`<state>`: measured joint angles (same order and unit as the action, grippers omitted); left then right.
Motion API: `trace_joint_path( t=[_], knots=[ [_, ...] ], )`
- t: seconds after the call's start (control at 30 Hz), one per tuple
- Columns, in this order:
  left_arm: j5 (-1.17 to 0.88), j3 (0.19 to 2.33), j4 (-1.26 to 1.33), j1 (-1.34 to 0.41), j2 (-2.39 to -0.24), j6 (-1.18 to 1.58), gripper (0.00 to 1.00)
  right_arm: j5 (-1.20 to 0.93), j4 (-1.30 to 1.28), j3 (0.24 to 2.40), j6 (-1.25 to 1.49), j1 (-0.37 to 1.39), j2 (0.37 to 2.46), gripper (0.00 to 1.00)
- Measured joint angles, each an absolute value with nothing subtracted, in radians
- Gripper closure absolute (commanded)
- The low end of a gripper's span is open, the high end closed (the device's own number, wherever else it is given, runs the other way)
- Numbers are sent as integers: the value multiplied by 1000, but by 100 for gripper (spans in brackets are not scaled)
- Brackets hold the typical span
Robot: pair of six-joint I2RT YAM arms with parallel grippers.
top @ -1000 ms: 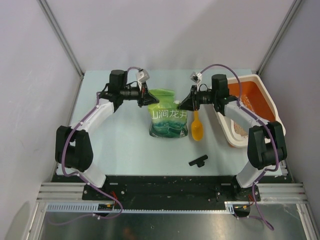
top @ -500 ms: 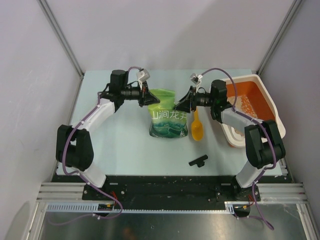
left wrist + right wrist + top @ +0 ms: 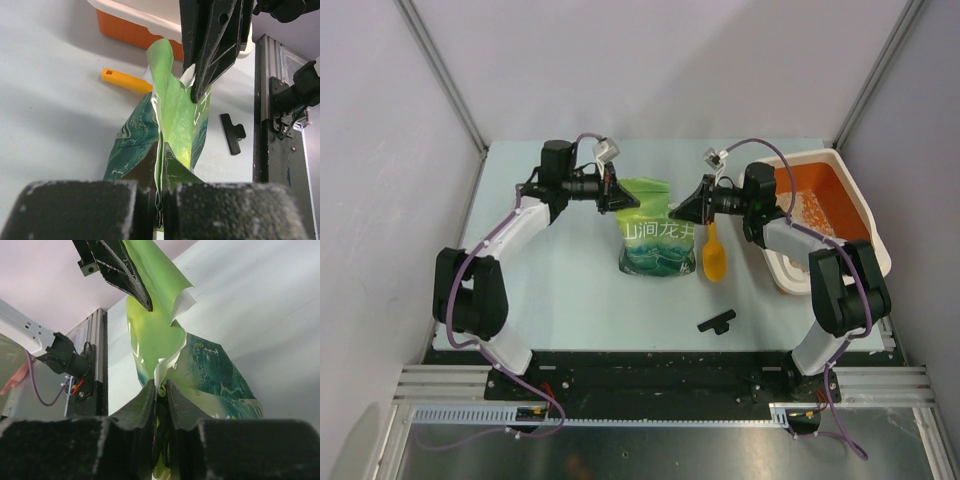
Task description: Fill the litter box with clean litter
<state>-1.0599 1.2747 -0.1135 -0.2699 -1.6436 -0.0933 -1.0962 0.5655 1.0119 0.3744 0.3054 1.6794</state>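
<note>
The green bag [image 3: 658,235] stands upright near the middle of the pale, matte worktop [image 3: 560,270]. It is a glossy printed foil pouch, dark teal and full at its base, tapering to a flat, bright lime top whose thin walls crease and curl. The left pincer [image 3: 620,197] reaches in from the bag's left. In the left wrist view its two black, grainy fingers [image 3: 130,205] are pressed together on the bag's upper edge, with the film sandwiched between them. The right pincer [image 3: 682,213] comes in from the bag's right, and its dark, tapered fingers [image 3: 145,400] are likewise pinched closed on the opposite side of the top edge, where a white inner lining peels outward. Just to the right of the bag an orange plastic scoop [image 3: 713,255] lies flat, its rounded bowl toward the near edge and its slim handle pointing away. A small black clip [image 3: 717,321] lies on the worktop on the near side of the bag, a little to its right. Well to the right of the bag, past the scoop, sits the litter box [image 3: 820,183], a long tray with rounded corners, a raised white rim and a smooth orange inside. The clean litter [image 3: 811,210] in it shows as a thin scatter of pale beige granules on the orange floor.
</note>
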Motion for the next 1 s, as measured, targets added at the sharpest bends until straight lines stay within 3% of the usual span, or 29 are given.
trace_joint_path(
  t=[0.03,0.13,0.2,0.23,0.27,0.43,0.6,0.63,0.67,0.77,1.0],
  knots=[
    [-1061,1275,-113,-270,-1646,-91,100,-1095,561,1012,378,302,1679,95],
    [-1063,1275,-115,-269,-1651,-70,100,-1094,561,1009,426,295,1683,100],
    [-1060,1275,-115,-268,-1651,-33,91,-1101,579,1008,485,289,1694,100],
    [-1059,1275,-115,-268,-1651,-15,80,-1105,589,1007,515,287,1699,100],
    [-1058,1275,-118,-266,-1651,15,62,-1113,607,1006,560,284,1707,100],
    [-1041,1246,-118,-235,-1647,154,53,-1142,646,995,733,277,1727,100],
    [-1028,1175,-123,-220,-1631,281,65,-1153,635,995,787,279,1727,100],
    [-1028,1168,-125,-221,-1631,302,70,-1156,628,995,794,278,1727,100],
    [-1028,1166,-125,-222,-1631,320,83,-1158,622,995,798,278,1727,100],
    [-1043,1166,-123,-223,-1631,377,100,-1163,606,997,820,277,1729,100],
    [-1067,1167,-117,-208,-1631,500,100,-1244,589,1048,979,256,1794,100]
  ],
)
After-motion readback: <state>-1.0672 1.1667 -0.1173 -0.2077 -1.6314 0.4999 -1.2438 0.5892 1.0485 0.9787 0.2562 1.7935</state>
